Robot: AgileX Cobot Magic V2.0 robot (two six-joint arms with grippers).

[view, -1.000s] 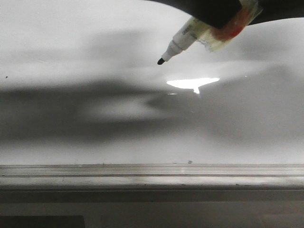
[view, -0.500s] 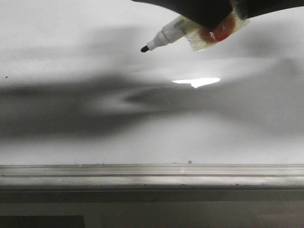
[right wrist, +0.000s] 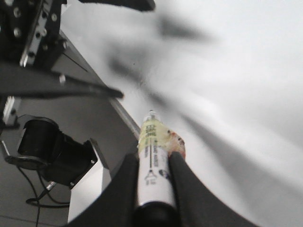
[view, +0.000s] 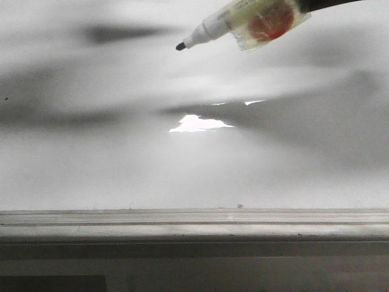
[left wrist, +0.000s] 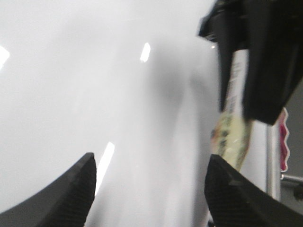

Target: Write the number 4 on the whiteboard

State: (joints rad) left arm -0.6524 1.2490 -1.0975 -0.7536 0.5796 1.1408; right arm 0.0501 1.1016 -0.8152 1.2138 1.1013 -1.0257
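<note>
Marker [view: 228, 23] above whiteboard [view: 121, 176], upper right, tip pointing left.

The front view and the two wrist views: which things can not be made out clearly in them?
- Front view: the right gripper holding the white marker pen is cut off by the top edge; only the pen's taped barrel, white front end and black tip show.
- Front view: no drawn stroke shows on the glossy white-grey whiteboard; shadows and glare cover it.
- Right wrist view: the pen's black tip is hidden behind its barrel.
- Left wrist view: blurred; the open left gripper holds nothing.
</note>
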